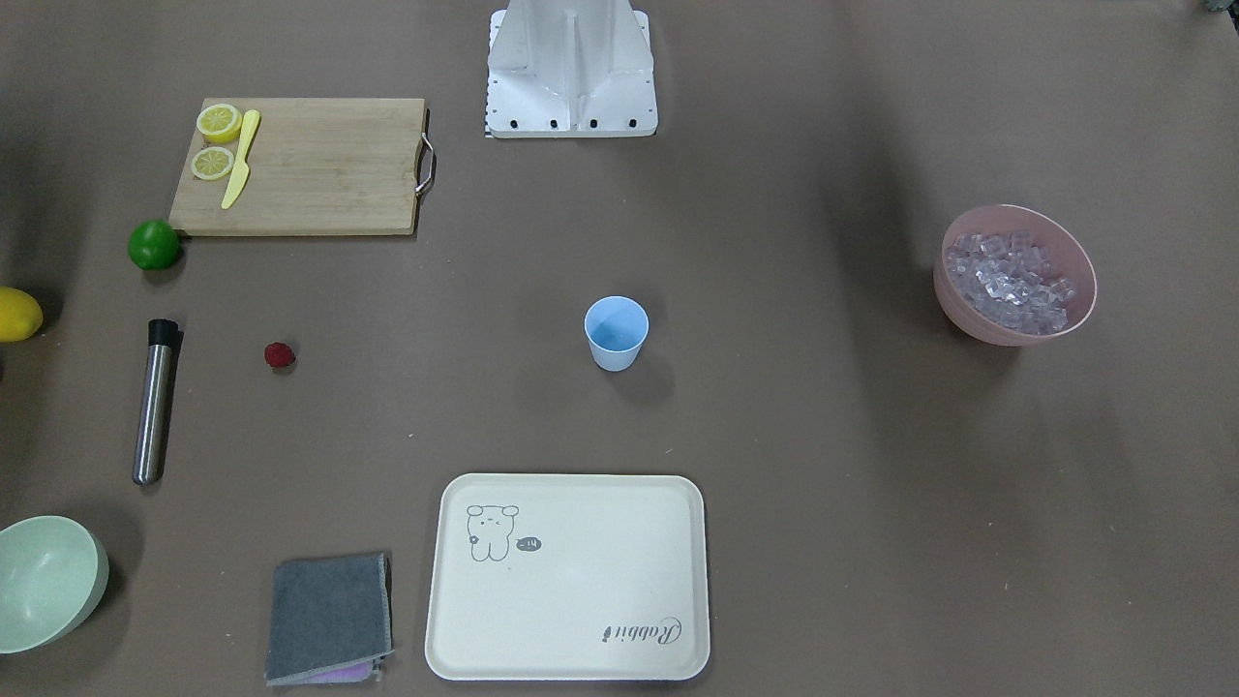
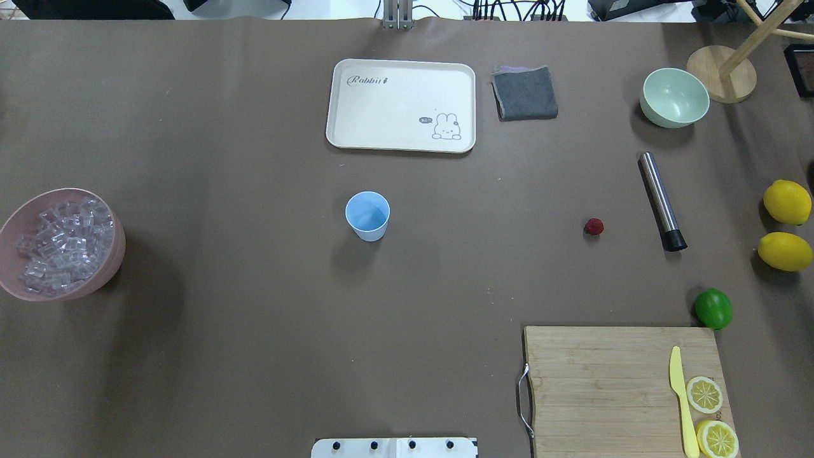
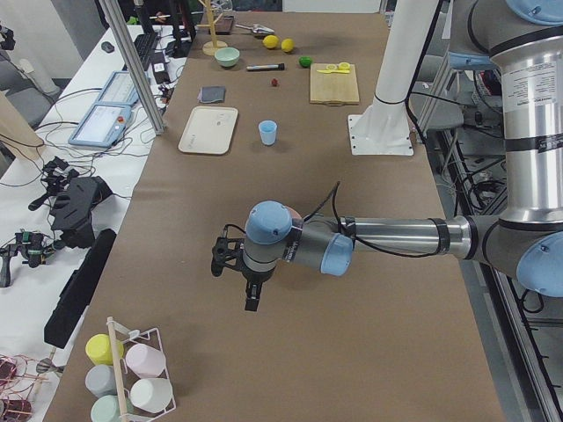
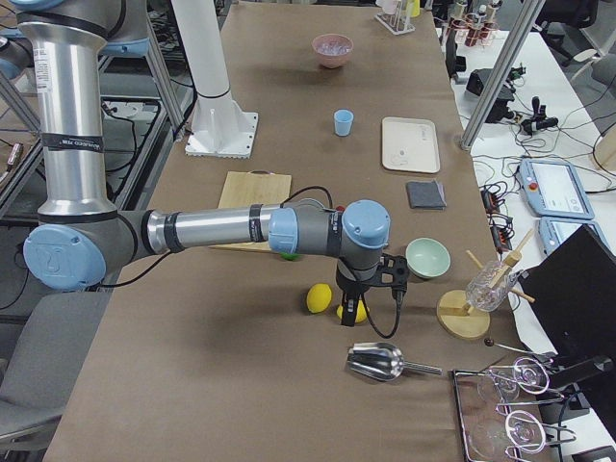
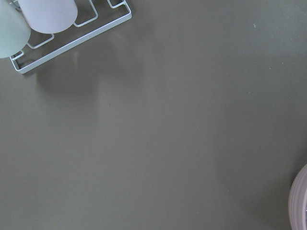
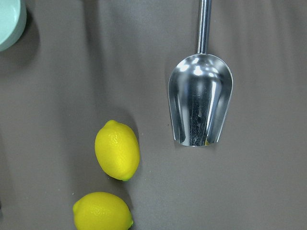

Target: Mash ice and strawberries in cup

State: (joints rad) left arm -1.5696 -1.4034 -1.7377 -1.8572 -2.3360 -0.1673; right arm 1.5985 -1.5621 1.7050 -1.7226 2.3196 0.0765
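Note:
The light-blue cup [image 2: 367, 215] stands upright near the table's middle, nothing in it. The strawberry [image 2: 594, 226] lies alone on the table, well to the cup's right in the overhead view. The ice [image 2: 63, 245] fills a pink bowl [image 2: 9, 219] at the left edge. My left gripper [image 3: 251, 299] hangs over bare table beyond the pink bowl, far from the cup; I cannot tell if it is open or shut. My right gripper [image 4: 354, 306] hovers over two lemons [image 6: 117, 150] at the other end, next to a metal scoop [image 6: 200, 103]; its state cannot be told either.
A steel cylinder with a black tip [image 2: 661, 200] lies beside the strawberry. Around it are a cream tray [image 2: 400, 143], grey cloth [image 2: 524, 93], pale green bowl [image 2: 674, 97], lime [image 2: 713, 308] and a cutting board [image 2: 604, 381] with lemon slices and a yellow knife. A rack of cups [image 3: 132, 378] stands by the left arm.

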